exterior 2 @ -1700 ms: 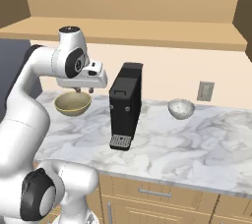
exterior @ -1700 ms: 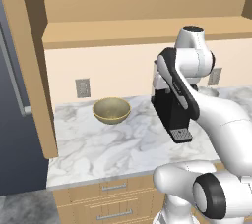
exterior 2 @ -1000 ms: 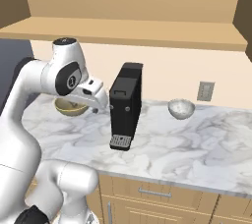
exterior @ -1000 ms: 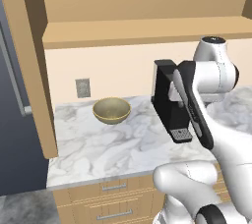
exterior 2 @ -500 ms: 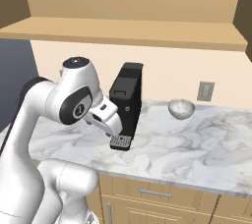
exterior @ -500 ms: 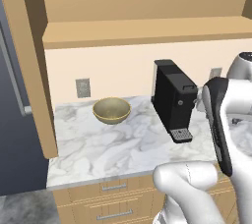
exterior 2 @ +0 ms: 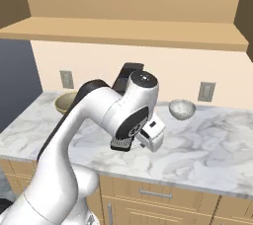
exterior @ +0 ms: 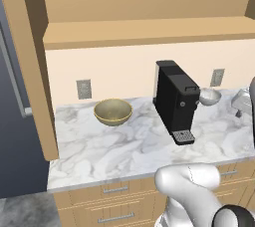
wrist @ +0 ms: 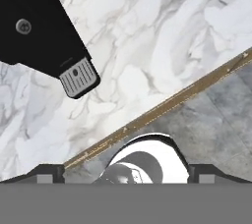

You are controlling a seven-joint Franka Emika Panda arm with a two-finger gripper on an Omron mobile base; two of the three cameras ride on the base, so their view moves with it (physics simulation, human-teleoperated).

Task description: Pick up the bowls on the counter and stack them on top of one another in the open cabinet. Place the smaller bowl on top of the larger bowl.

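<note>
The wide olive-gold larger bowl point(exterior: 113, 111) sits on the white marble counter point(exterior: 124, 146) to the left of a black coffee machine; in the right base view its rim point(exterior 2: 63, 101) peeks out behind my arm. The smaller pale grey-white bowl point(exterior: 209, 96) point(exterior 2: 181, 109) stands near the wall, right of the machine. My gripper point(exterior 2: 149, 137) point(wrist: 126, 175) hangs over the counter's front edge, apart from both bowls, open with nothing between its fingertips point(wrist: 48, 172). Above, the open cabinet's wooden shelf point(exterior: 149, 33) point(exterior 2: 123, 29) is bare.
The black coffee machine point(exterior: 174, 99) stands between the two bowls, its drip tray point(wrist: 78, 76) just ahead of the hand. Wall outlets point(exterior: 83, 88) point(exterior 2: 206, 91) sit behind the counter. A tall wooden panel point(exterior: 37, 71) bounds the counter's left end. Grey floor point(wrist: 221, 120) lies beyond the counter edge.
My arm has swung from above the olive-gold bowl rightward, past the coffee machine's front, and lowered towards the counter's front edge. Both bowls stay where they were.
</note>
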